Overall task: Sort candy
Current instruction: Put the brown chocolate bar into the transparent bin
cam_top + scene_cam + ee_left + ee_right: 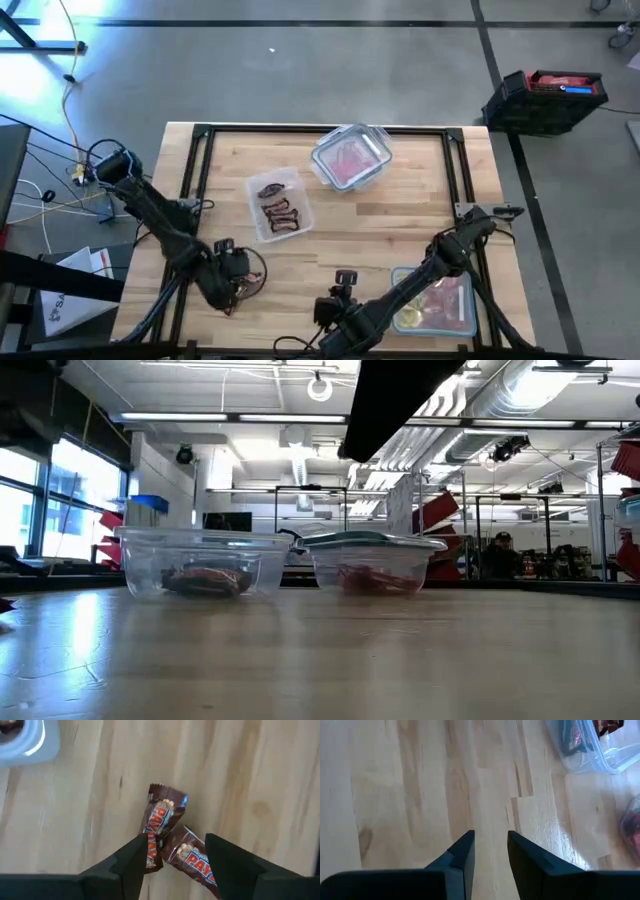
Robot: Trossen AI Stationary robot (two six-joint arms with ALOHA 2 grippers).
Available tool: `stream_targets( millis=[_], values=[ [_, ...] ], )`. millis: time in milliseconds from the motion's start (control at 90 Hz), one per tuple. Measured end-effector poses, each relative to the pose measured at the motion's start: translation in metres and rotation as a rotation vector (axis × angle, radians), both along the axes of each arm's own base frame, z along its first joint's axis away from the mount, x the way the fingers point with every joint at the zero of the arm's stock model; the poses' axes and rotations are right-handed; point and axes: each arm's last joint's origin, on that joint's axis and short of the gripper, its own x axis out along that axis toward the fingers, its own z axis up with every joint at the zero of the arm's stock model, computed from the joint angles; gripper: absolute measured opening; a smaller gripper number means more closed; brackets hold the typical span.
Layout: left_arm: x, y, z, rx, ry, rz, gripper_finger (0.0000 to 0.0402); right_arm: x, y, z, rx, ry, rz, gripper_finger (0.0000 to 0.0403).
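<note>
**Operator:** Since two dark brown mini bars (165,827) lie crossed on the bare tabletop (400,215), I have the left pincer (175,857) spread wide and parked right over them. In the left wrist view one finger (132,862) covers the end of the nearer bar and the other bar (192,857) sits in the gap, so nothing is gripped yet.

**Colleague:** Where is that in the overhead picture?

**Operator:** Lower left of the frame, near the tabletop's front edge, where the left pincer (232,275) hovers. I keep it splayed because the wrappers overlap; I judge that a narrow opening would catch both or slide off.

**Colleague:** And the sorted candy?

**Operator:** Brown bars go in the clear container (280,205) at centre left. Red packets sit in the container (350,157) at upper centre. A third container (440,300) at lower right holds yellow and pinkish sweets, and the right arm crosses partly over it.

**Colleague:** What is the right arm doing?

**Operator:** Waiting. The right pincer (340,300) rests low at bottom centre, fingers (462,852) slightly parted, holding nothing, over plain wood. I leave it there so it stays out of the left arm's path to the brown-bar container.
</note>
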Motion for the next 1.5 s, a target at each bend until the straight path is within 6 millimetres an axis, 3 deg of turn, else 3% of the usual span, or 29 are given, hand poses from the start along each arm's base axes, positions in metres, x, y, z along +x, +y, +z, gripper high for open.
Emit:
stream_targets(
  millis=[411, 622, 889, 1022, 1278, 1500],
  values=[
    [0.014, 0.007, -0.028, 0.092, 0.094, 0.017, 0.0215, 0.006, -0.005, 0.000, 0.011, -0.008, 0.001, 0.0085],
    [0.014, 0.015, -0.052, -0.010, 0.099, 0.009, 0.0215, 0.008, -0.004, 0.001, 0.020, -0.022, 0.015, 0.0084],
    [0.004, 0.024, -0.073, -0.008, 0.057, 0.065, 0.0210, 0.009, -0.003, 0.001, 0.025, -0.028, 0.022, 0.0084],
    [0.004, 0.025, -0.072, 0.002, 0.030, 0.092, 0.0168, 0.009, -0.003, 0.001, 0.021, -0.023, 0.028, 0.0084],
    [0.000, 0.037, -0.062, 0.017, 0.048, 0.118, 0.0027, 0.003, -0.003, 0.000, -0.004, 0.015, 0.020, 0.0084],
    [0.014, 0.059, -0.019, -0.031, -0.115, 0.124, 0.0039, 0.002, -0.005, 0.000, -0.008, 0.021, 0.007, 0.0084]
  ],
)
